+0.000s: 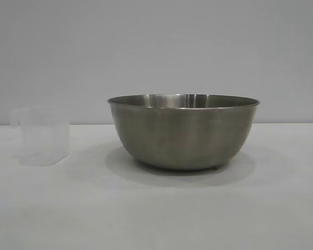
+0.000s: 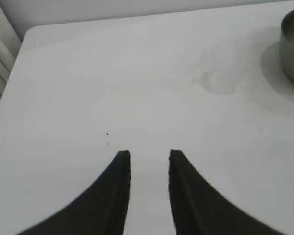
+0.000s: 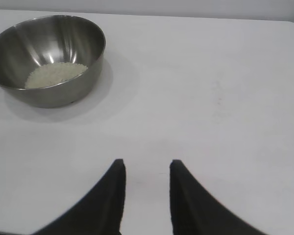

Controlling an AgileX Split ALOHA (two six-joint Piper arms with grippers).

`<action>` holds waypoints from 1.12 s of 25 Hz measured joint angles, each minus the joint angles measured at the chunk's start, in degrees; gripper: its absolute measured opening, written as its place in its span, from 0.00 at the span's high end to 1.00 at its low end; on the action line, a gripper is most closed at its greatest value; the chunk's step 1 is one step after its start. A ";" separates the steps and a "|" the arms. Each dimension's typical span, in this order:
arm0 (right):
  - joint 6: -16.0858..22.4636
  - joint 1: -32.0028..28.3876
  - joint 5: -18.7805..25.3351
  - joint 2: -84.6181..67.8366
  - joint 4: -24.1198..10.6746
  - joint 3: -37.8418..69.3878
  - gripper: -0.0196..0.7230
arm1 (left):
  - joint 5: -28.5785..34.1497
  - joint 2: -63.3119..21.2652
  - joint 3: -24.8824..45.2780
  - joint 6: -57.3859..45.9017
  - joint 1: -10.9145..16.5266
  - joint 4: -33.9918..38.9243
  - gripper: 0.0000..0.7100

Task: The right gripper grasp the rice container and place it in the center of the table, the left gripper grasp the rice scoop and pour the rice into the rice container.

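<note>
— Steel first: your large round brushed stainless-steel mixing bowl (image 1: 183, 133) stands mid-table on the white cloth (image 1: 156, 208), with a pale mound of rice grains (image 3: 56, 74) at its bottom.

— And your scoop?

— Your small frosted translucent plastic measuring cup (image 1: 40, 136) stands upright left of the bowl, apart from it. Your left gripper (image 2: 149, 156) and right gripper (image 3: 146, 166) hover with fingers parted, holding nothing.

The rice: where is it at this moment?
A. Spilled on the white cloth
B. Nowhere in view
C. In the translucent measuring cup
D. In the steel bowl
D: the right wrist view shows the rice as a pale heap on the bottom of the steel mixing bowl, and the measuring cup looks empty in the exterior view.
</note>
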 joint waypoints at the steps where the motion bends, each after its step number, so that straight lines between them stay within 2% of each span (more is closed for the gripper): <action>1: 0.00 0.00 0.00 0.00 0.00 0.00 0.68 | 0.00 0.00 0.00 0.13 0.00 -0.03 0.77; 10: 0.00 0.00 0.00 0.00 0.00 0.00 0.68 | 0.00 0.00 0.00 2.87 0.00 -4.06 0.77; 26: 0.00 0.00 0.00 0.00 0.00 0.00 0.68 | 0.00 0.00 0.00 2.87 0.00 -4.07 0.77; 28: 0.00 0.00 0.00 0.00 0.00 0.00 0.68 | 0.00 0.00 0.00 2.87 0.79 -4.07 0.77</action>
